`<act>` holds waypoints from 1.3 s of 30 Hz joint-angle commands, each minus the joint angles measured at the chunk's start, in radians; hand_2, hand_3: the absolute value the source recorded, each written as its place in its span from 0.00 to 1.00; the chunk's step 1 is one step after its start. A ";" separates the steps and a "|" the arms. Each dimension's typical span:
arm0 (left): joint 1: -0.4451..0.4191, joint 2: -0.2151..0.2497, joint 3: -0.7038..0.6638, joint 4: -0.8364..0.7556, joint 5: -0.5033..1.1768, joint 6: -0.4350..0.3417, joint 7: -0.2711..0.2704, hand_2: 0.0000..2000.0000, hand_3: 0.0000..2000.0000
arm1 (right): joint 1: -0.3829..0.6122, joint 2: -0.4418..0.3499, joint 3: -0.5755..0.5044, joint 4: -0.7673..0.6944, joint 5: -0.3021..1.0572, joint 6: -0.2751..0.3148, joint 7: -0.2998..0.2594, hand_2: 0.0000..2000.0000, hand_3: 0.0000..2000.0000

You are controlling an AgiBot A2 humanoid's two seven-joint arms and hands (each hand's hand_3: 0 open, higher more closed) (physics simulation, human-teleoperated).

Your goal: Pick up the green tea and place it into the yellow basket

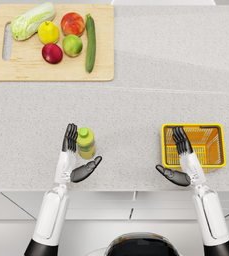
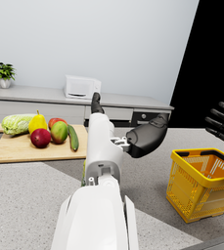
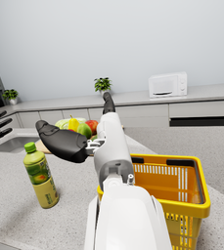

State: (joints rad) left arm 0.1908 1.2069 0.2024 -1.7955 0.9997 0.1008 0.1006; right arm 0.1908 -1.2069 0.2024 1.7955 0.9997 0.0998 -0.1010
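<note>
Green tea (image 1: 86, 142) upright beside the wide-open, empty left hand (image 1: 75, 155); right hand (image 1: 180, 159) likewise spread, empty, above the yellow basket (image 1: 221, 145).

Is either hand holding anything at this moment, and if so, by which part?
Nothing is held. The left hand is open beside the upright green tea bottle; the right hand is open at the yellow basket's near-left corner.

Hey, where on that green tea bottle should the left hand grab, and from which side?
Grip the green tea bottle around its straight body, below the green cap. It stands upright on the counter, and the left hand is open right beside it, so closing in sideways from there looks best.
</note>
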 commanded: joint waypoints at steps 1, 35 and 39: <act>0.000 0.000 0.000 0.000 0.000 0.000 0.000 0.00 0.00 | 0.000 0.000 0.000 0.000 0.000 0.000 0.000 0.00 0.00; 0.192 0.129 -0.018 0.579 0.423 -0.101 -0.101 0.00 0.00 | 0.047 -0.062 -0.189 0.222 0.378 -0.100 0.101 0.00 0.00; 0.246 0.156 0.017 0.726 0.424 -0.101 -0.101 0.00 0.00 | 0.015 -0.063 -0.176 0.192 0.380 -0.100 0.101 0.00 0.00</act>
State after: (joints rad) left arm 0.3865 1.3490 0.2019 -1.1612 1.4238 0.0000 0.0000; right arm 0.2174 -1.2745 0.0173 2.0004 1.3793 0.0000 0.0000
